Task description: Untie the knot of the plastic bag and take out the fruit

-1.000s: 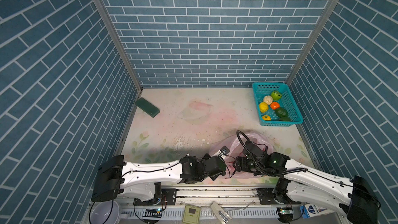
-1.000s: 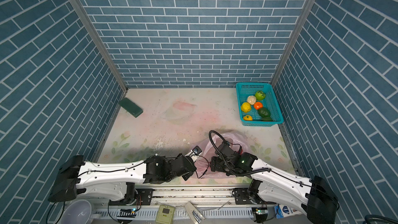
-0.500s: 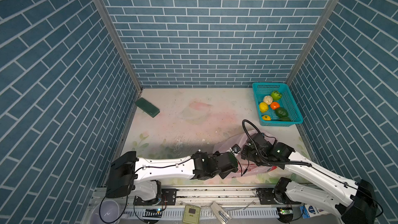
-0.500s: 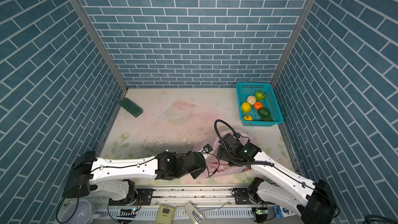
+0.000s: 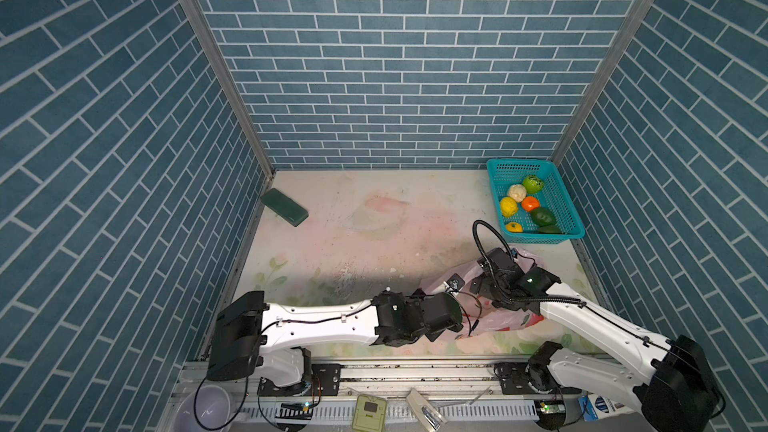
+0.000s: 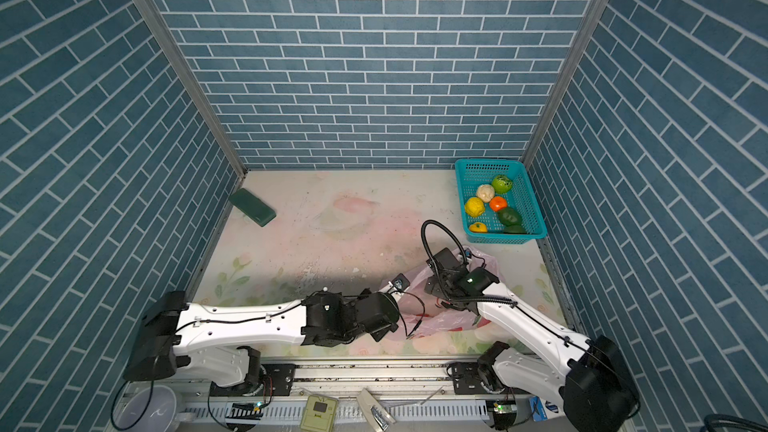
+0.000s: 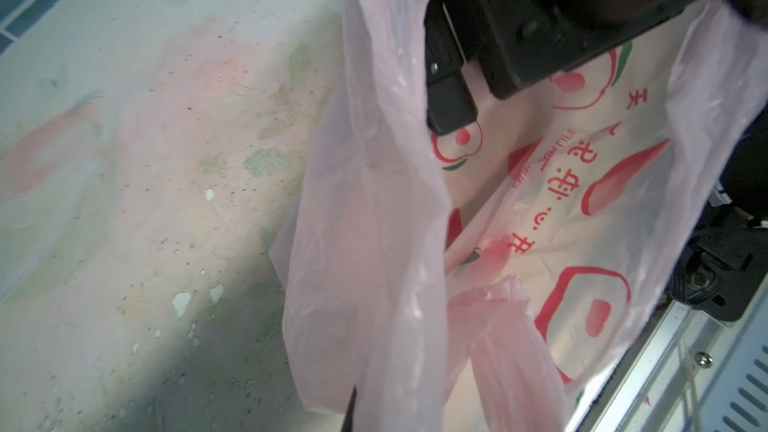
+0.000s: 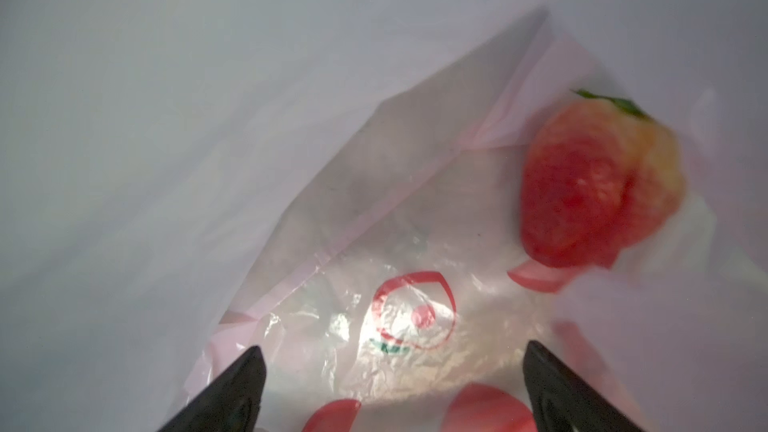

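Floral table [image 5: 374,243]: right hand [image 8: 394,349] gapes empty inside the plastic bag [image 7: 374,201], fruit [image 8: 598,184] just ahead; left hand [image 7: 352,409] pinches its film

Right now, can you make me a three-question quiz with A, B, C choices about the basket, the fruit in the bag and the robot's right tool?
1. Where does the teal basket stand? A) far right corner B) far left corner C) in the middle
2. What colour is the fruit inside the plastic bag? A) blue B) red C) purple
3. How is the right tool? A) shut on the fruit B) open, empty C) out of sight
Answers: 1 A, it sits far back on the right; 2 B, red with a green leaf; 3 B, its fingers stand wide apart with nothing between.
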Available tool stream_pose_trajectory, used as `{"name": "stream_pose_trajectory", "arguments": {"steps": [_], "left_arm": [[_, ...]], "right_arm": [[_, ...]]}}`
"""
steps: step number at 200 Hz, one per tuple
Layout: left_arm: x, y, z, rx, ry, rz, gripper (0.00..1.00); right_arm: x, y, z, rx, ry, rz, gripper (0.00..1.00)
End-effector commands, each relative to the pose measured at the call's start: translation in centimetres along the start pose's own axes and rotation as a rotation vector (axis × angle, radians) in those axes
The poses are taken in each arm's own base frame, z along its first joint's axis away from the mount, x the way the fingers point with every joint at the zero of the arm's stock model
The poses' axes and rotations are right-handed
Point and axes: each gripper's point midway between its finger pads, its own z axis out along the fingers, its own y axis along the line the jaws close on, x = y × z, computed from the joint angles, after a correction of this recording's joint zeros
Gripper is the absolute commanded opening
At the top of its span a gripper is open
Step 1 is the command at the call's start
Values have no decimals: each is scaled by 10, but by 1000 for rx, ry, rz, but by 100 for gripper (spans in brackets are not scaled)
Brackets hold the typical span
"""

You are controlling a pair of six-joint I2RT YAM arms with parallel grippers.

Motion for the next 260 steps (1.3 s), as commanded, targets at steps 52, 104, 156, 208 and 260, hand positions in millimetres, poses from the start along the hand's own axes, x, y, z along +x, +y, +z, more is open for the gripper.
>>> {"name": "stream_pose_trajectory", "arguments": {"steps": [52, 104, 156, 208, 260], "left_arm": [[7, 2, -20, 85, -20, -90, 31], [-32, 3, -65, 194, -139, -117, 97], [-75, 10, -60, 279, -148, -133, 100], [-110, 13, -10, 307, -87, -120, 92], [-130, 13, 28, 351, -105, -147, 78]], "right_arm": [[6, 55, 0, -231, 72, -184, 96], [13, 53, -13, -277, 81, -244, 95], [18, 43, -25, -275, 93, -246, 95], [24, 28, -41, -271, 109, -167, 94], [32, 24, -29, -284, 112, -187, 94]]}}
